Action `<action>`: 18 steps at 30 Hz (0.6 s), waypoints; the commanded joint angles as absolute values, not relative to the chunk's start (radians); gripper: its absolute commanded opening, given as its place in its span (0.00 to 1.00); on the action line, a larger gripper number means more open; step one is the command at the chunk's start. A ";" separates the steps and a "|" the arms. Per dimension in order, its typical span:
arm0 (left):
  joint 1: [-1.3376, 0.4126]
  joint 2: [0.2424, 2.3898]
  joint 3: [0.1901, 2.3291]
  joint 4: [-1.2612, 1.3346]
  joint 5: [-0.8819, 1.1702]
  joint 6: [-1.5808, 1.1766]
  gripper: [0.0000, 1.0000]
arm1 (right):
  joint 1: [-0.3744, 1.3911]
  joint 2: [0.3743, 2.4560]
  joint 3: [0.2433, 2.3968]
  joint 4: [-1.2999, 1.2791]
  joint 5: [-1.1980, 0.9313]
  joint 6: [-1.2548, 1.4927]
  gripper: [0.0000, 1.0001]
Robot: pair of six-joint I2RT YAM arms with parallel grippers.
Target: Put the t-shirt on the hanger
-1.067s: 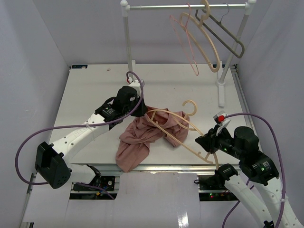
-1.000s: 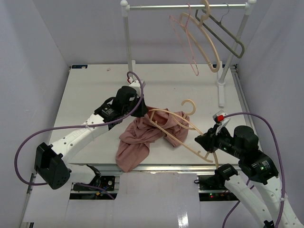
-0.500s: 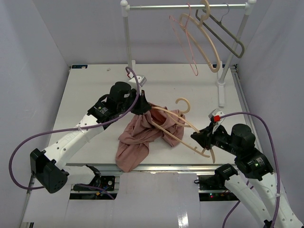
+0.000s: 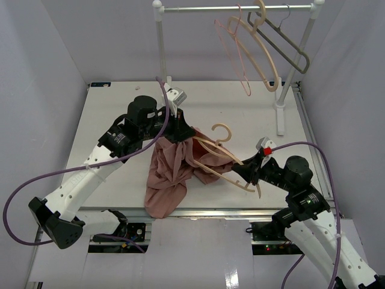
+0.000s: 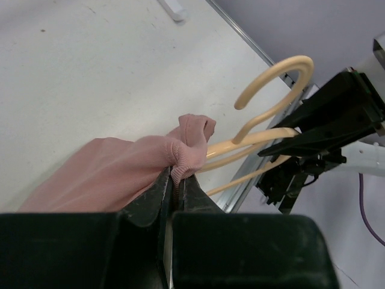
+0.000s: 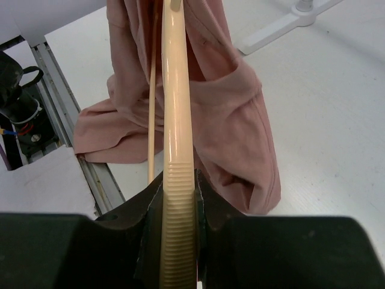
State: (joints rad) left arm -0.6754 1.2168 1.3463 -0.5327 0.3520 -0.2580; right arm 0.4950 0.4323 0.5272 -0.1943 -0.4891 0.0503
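The dusty-pink t-shirt (image 4: 170, 174) hangs bunched from my left gripper (image 4: 180, 130), which is raised above the table and shut on its ribbed collar edge (image 5: 180, 167); the lower part lies on the table near the front edge. The beige hanger (image 4: 224, 158) is held off the table, one arm inside the shirt's folds and the hook (image 4: 221, 130) pointing up. My right gripper (image 4: 245, 175) is shut on the ribbed end of the other arm (image 6: 178, 211). In the right wrist view the hanger (image 6: 177, 90) runs straight ahead into the t-shirt (image 6: 234, 120).
A white clothes rail (image 4: 234, 8) stands at the back right, its foot (image 4: 281, 114) on the table. On it hang a thin pink wire hanger (image 4: 234, 51), a second beige hanger (image 4: 266, 57) and a grey hanger (image 4: 290, 47). The table's front edge (image 4: 216, 211) lies below the shirt.
My left gripper has risen and moved back, lifting the shirt's collar off the table. The right gripper has carried the hanger left, further into the shirt.
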 commanded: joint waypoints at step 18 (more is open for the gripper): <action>-0.709 1.304 1.410 -0.504 0.773 -0.332 0.07 | 0.500 0.550 0.304 0.617 -0.525 0.205 0.08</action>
State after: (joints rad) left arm -0.6873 1.2938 1.3660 -0.5100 0.6612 -0.3212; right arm 0.4956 0.5463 0.3150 0.3717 -0.5336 0.1635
